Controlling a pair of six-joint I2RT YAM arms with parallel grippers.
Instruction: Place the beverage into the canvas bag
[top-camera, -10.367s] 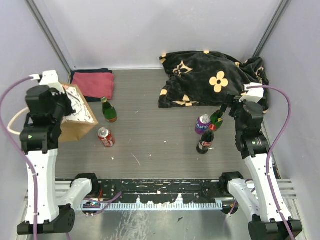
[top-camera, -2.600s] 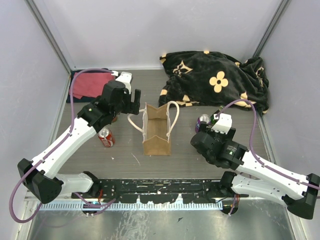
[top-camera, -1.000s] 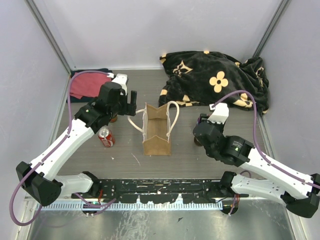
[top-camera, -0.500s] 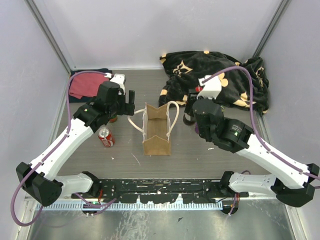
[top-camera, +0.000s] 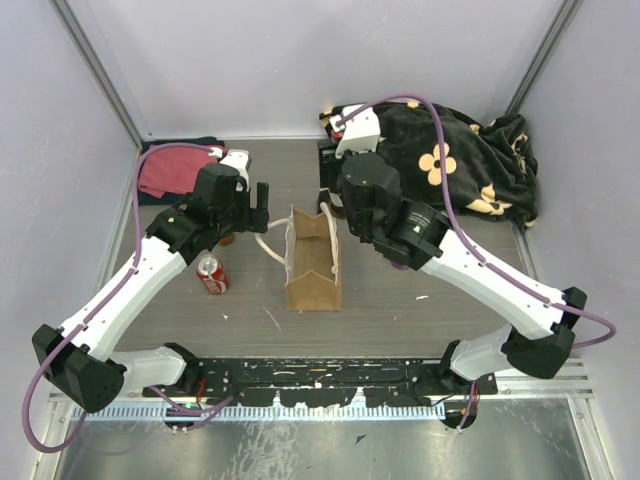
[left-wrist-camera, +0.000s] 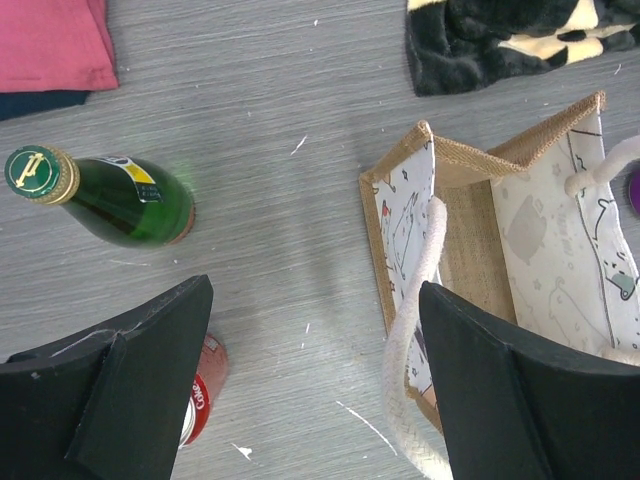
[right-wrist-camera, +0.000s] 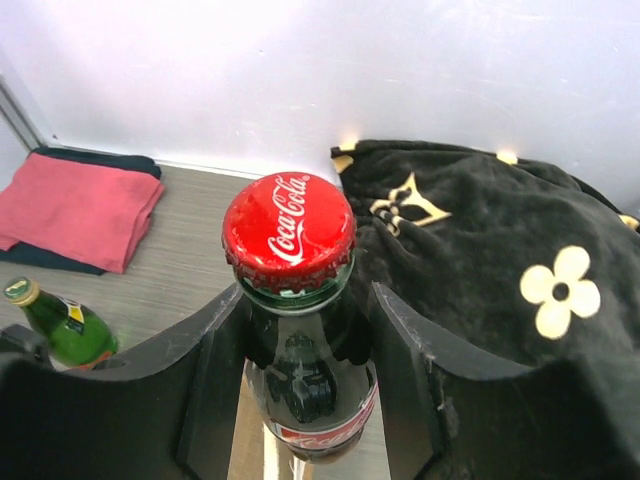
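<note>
Since half a second ago the right arm has swung over from the right side and now reaches across to the far end of the canvas bag (top-camera: 312, 265), while the left arm has stayed where it was. On its wrist camera the right gripper (right-wrist-camera: 300, 340) is clamped on a dark glass cola bottle (right-wrist-camera: 300, 390) with a red cap, one finger on each side of the neck, and the bottle stands straight up in the air. From above, that gripper is right by the far rim of the bag, but the arm hides part of the bottle there, so I cannot tell if it is over the opening. The bag stands up on the worktop (top-camera: 400, 300) with its mouth open and its white rope handles hanging over the sides. The left gripper (left-wrist-camera: 315, 300) has its fingers wide apart and holds nothing; it hangs just left of the bag. Below it stand a green bottle (left-wrist-camera: 110, 195) and a red can (top-camera: 211, 273). A folded red cloth (top-camera: 168, 170) lies in the far left corner, and a black blanket with yellow flowers (top-camera: 450, 170) lies at the far right
</note>
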